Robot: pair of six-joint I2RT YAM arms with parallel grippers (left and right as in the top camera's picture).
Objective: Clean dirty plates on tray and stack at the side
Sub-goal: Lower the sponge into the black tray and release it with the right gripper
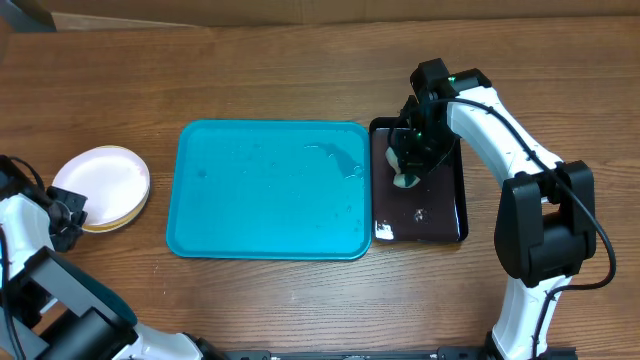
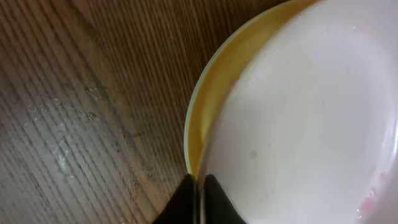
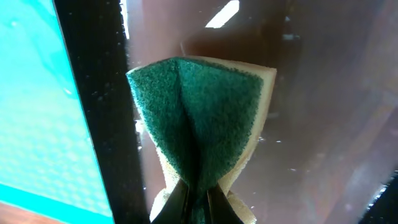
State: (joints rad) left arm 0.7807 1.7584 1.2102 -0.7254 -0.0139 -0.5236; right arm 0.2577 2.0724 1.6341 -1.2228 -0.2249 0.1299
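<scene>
The turquoise tray (image 1: pixel 270 190) lies mid-table with no plates on it, only water drops; its edge shows in the right wrist view (image 3: pixel 37 124). A white plate (image 1: pixel 100 175) sits on top of a yellow-green plate (image 1: pixel 118 220) on the wood left of the tray. In the left wrist view the white plate (image 2: pixel 311 112) has faint pink smears and overlaps the yellow-green plate (image 2: pixel 230 68). The pale cyan plate is not clearly seen. My left gripper (image 1: pixel 78 212) (image 2: pixel 199 186) is shut on the white plate's rim. My right gripper (image 1: pixel 408 162) (image 3: pixel 198 196) is shut on a green-and-yellow sponge (image 3: pixel 205 118).
A glossy black tray (image 1: pixel 440 220) sits right against the turquoise tray's right edge. The sponge (image 1: pixel 405 180) hangs over its wet inside (image 3: pixel 311 124). Bare wooden table surrounds both trays, with cardboard boxes along the far edge.
</scene>
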